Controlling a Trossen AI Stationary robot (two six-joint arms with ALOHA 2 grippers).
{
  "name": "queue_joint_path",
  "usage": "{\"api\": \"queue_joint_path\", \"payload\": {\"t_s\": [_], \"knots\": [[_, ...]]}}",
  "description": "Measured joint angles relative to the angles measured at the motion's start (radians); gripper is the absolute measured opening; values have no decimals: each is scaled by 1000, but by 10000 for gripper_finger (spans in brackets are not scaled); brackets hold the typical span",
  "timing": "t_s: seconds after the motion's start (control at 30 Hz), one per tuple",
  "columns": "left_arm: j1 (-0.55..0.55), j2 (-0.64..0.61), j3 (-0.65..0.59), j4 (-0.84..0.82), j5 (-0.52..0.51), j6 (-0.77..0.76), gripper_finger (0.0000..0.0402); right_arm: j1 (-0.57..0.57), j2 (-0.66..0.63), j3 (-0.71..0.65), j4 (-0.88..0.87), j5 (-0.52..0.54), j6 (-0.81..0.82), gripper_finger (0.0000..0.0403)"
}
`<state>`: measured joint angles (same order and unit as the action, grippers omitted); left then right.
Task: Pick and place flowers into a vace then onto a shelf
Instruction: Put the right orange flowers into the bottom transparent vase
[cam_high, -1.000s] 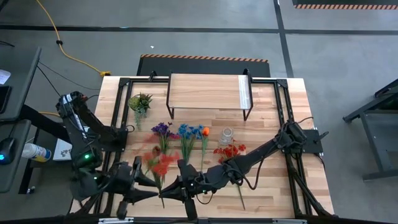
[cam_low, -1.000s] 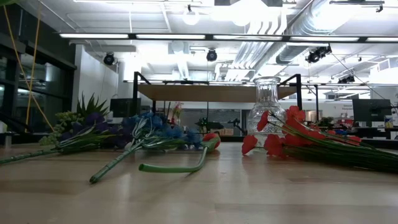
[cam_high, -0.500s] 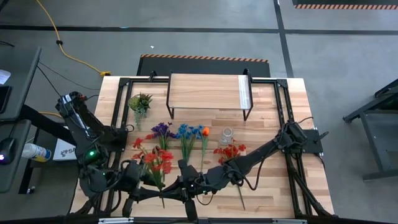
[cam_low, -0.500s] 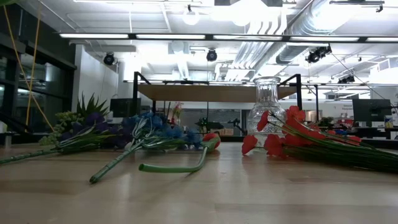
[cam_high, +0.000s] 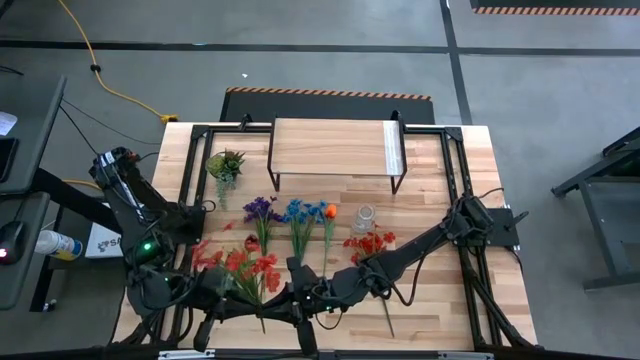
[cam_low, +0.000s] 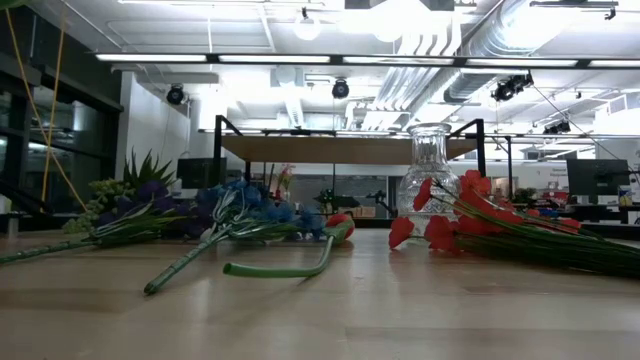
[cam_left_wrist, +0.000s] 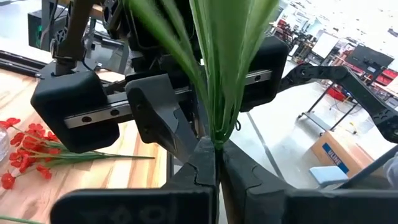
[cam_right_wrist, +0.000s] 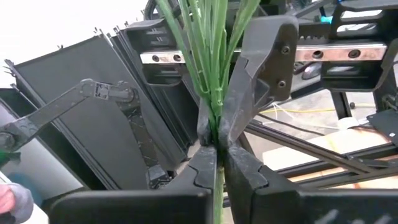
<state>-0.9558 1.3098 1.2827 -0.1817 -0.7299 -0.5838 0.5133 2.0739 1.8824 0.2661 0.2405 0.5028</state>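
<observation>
Both pincers meet at the near edge of the worktop (cam_high: 440, 190). The left pincer (cam_left_wrist: 216, 163) is pinched tight on the green stems of a red flower bunch (cam_high: 245, 268). The right pincer (cam_right_wrist: 217, 155) is squeezed on the same stems, right beside it. The bunch seems to tilt, blooms up and away from the pincers, toward the shelf (cam_high: 335, 150). More flowers (cam_high: 300, 215) and a glass vase (cam_high: 365, 217) lie between the pincers and the shelf.
</observation>
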Motion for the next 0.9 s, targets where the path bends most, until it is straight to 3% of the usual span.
{"api": "queue_joint_path", "payload": {"t_s": [0.9], "knots": [[-1, 2, 0, -10, 19, 10, 36, -5, 0, 0, 1, -219, 71, 157]]}}
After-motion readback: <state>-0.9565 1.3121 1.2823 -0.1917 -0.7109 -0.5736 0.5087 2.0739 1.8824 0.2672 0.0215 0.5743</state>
